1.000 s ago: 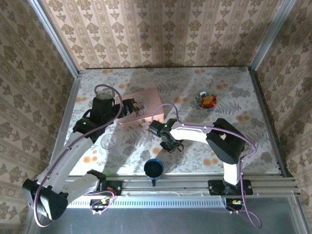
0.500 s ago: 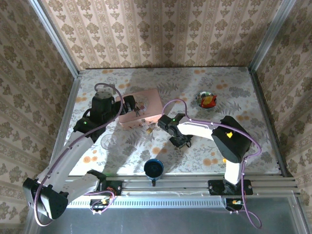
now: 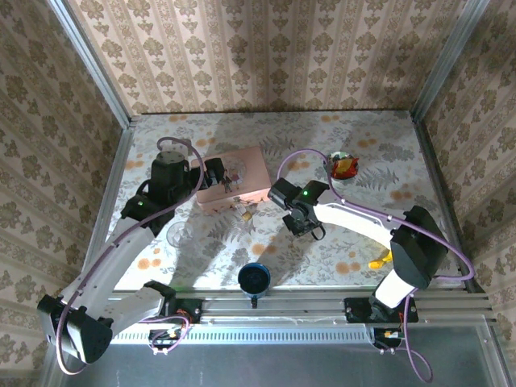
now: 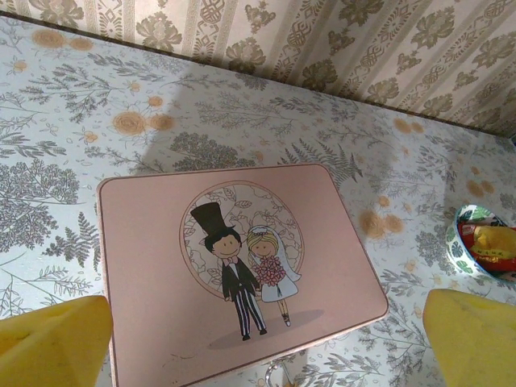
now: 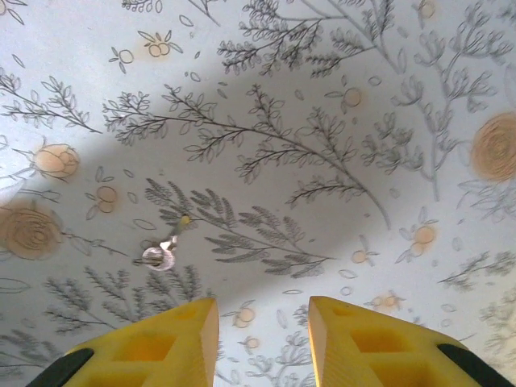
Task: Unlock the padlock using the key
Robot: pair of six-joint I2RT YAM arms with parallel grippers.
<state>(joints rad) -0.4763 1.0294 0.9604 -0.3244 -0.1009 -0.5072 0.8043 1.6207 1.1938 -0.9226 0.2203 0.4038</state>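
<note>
The padlock (image 3: pixel 243 211) is a tiny brass-brown lump on the table at the front edge of the pink box (image 3: pixel 234 185). In the left wrist view a silvery loop (image 4: pixel 276 373) hangs off the front edge of that box (image 4: pixel 161 298). My left gripper (image 3: pixel 216 173) (image 4: pixel 262 343) hovers over the lid, open wide, holding nothing. The key (image 5: pixel 167 248), small and on a silvery ring, lies on the tablecloth just ahead and left of my right gripper (image 5: pixel 262 310). This gripper (image 3: pixel 309 227) is to the right of the box, open, with nothing between its yellow fingers (image 5: pixel 153 343).
A small bowl (image 3: pixel 342 165) (image 4: pixel 455 242) with red and yellow contents stands at the back right. A blue round object (image 3: pixel 254 278) sits at the near edge. A clear glass (image 3: pixel 179 234) stands left of the padlock. A yellow toy (image 3: pixel 377 262) lies by the right arm.
My right arm has swung right and away from the box's front, and its jaws have widened. The left arm and the box have stayed put.
</note>
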